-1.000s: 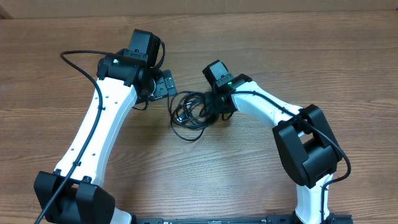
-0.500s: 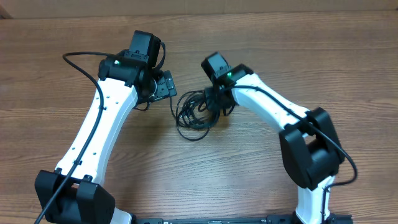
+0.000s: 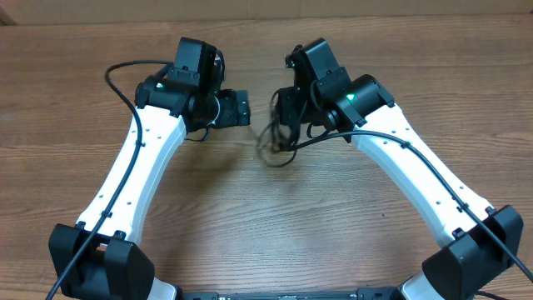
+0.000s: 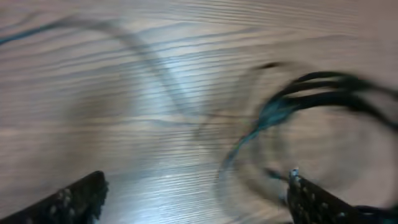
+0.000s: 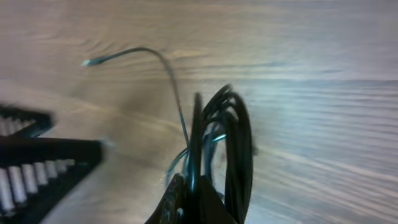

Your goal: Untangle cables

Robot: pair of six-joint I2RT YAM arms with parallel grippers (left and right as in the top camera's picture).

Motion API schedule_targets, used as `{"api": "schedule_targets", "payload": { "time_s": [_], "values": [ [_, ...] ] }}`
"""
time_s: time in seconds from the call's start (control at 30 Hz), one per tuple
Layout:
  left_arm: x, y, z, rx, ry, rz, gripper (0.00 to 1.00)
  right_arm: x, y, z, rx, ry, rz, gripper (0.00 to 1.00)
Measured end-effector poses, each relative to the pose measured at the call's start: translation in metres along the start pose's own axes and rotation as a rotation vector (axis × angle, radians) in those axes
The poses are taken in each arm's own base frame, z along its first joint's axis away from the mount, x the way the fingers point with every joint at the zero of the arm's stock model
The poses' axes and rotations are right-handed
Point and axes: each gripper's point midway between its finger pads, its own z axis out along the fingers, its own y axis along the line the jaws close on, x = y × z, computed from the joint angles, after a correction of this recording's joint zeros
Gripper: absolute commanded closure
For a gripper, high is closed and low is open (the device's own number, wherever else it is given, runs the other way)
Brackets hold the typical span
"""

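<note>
The cables (image 3: 273, 140) are a bundle of thin black loops hanging above the table's centre, blurred with motion. My right gripper (image 3: 288, 115) is shut on a strand at the top of the bundle. In the right wrist view the cables (image 5: 229, 134) rise from my closed right gripper (image 5: 193, 202), and one thin cord curves away to a small plug end (image 5: 87, 62). My left gripper (image 3: 242, 108) is open just left of the bundle, not touching it. The left wrist view shows its fingers (image 4: 81, 196) spread wide with nothing between them, and the blurred cables (image 4: 323, 93) at the upper right.
The wooden table (image 3: 400, 67) lies under both arms. The left arm's thick black cable (image 3: 125, 71) arcs over its elbow. The left gripper's ridged finger (image 5: 37, 165) shows at the left edge of the right wrist view.
My right gripper closed on the cables and lifted the bundle off the table, swinging up and back. The left gripper shifted a little right towards the bundle and stayed open.
</note>
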Motion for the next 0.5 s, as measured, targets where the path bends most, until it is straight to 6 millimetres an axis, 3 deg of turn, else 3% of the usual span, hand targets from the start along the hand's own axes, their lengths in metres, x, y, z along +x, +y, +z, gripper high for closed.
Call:
{"api": "schedule_targets", "payload": {
  "time_s": [0.27, 0.5],
  "values": [
    [-0.007, -0.016, -0.001, 0.082, -0.030, 0.163, 0.00, 0.009, 0.017, -0.001, -0.099, 0.048, -0.017, 0.96],
    [-0.002, -0.014, 0.009, 0.085, 0.007, 0.201, 0.00, 0.010, -0.003, -0.001, -0.020, 0.054, -0.004, 0.96]
  ]
}}
